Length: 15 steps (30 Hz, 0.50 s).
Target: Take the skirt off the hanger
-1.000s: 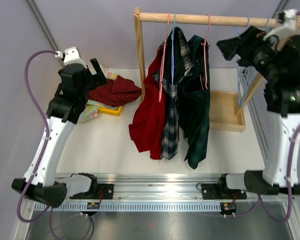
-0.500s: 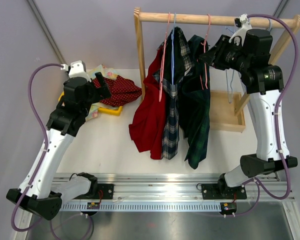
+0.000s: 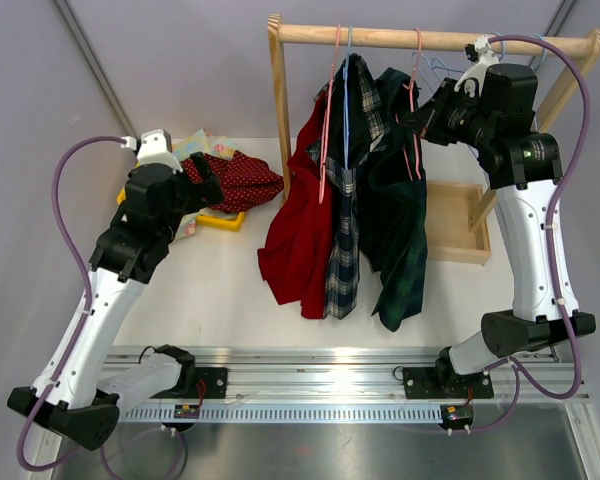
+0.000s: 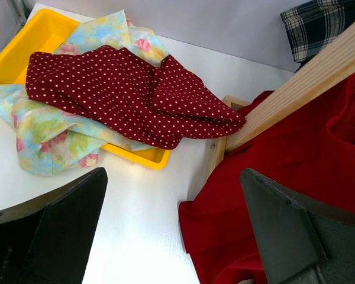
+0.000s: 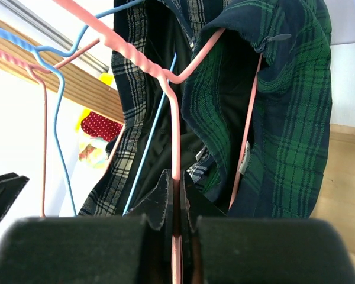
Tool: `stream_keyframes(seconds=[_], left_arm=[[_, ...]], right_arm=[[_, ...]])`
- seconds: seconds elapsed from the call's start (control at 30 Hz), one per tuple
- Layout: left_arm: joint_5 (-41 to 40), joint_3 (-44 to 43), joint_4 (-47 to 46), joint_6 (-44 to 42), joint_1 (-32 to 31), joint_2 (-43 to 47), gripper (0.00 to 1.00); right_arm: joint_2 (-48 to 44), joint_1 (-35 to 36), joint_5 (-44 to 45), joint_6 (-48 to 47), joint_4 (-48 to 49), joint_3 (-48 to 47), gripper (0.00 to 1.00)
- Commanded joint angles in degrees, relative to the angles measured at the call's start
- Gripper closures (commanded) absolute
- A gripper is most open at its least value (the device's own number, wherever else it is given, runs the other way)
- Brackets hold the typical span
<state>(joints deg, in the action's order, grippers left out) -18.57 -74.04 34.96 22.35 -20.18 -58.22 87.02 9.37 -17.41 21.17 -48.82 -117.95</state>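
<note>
Moved: my right pincer (image 5: 176, 184) has swung in from the right end of the rack to the pink hanger (image 5: 175, 112), and its jaws have gone from wide apart to closed; my left arm has shifted only a little.
Right pincer: pinched fully together on the pink hanger's wire, just below the twisted neck.
Left pincer (image 4: 174, 232): jaws spread as wide as they go, gripping nothing, hovering over the bench (image 3: 210, 290) near the rack's left post.
Green plaid skirt (image 3: 400, 230): on the pink hanger, which hooks over the wooden rail (image 3: 430, 40); rightmost of three hanging garments, pressed against its neighbour.
Neighbours: a blue-grey plaid garment (image 3: 342, 240) on a blue hanger (image 3: 346, 100) in the middle, a red garment (image 3: 295, 230) on the left.
Yellow tray (image 4: 23, 47): at the bench's back left, holding a floral cloth (image 4: 47, 130) with a red polka-dot cloth (image 4: 124, 94) on top, both spilling over its edge.
</note>
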Motion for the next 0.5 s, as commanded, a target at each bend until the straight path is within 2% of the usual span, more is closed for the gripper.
stream_keyframes(seconds=[0.0,0.07,0.1,0.17,0.3,0.37,0.4,0.47], left_arm=[[-0.22,-1.01,-2.62,-2.03,-5.7,0.56,0.01],[-9.5,-5.99,0.36,-3.71,-11.08,-1.98,0.01],[-12.08,-8.46,1.5,-5.46,-16.15,-3.38,0.01],[-17.61,-15.65,3.97,-6.96,-21.01,-6.99,0.01],[-19.49,-27.28,4.15,-13.81,-36.3,-12.17,0.01],[-19.84,-31.67,3.01,-16.8,-42.45,-16.2,0.01],[-19.75,-35.87,2.83,-19.16,-47.88,-17.88,0.01],[-17.4,-39.15,2.13,-20.59,-52.48,-22.26,0.01]], right_arm=[[-0.97,0.39,1.59,-0.6,1.53,-0.09,1.0],[-1.33,0.39,2.55,-0.69,1.71,-1.13,1.0],[-1.07,0.39,3.16,-0.86,0.75,-3.84,1.0],[0.33,0.39,3.87,-1.48,-0.83,-7.71,1.0],[3.15,0.39,5.45,-1.74,-4.44,-18.43,1.0],[3.59,0.39,6.07,-1.74,-4.71,-19.94,1.0],[3.5,0.39,6.68,-1.66,-4.45,-20.38,1.0],[2.98,0.39,7.04,-1.39,-4.18,-20.13,1.0]])
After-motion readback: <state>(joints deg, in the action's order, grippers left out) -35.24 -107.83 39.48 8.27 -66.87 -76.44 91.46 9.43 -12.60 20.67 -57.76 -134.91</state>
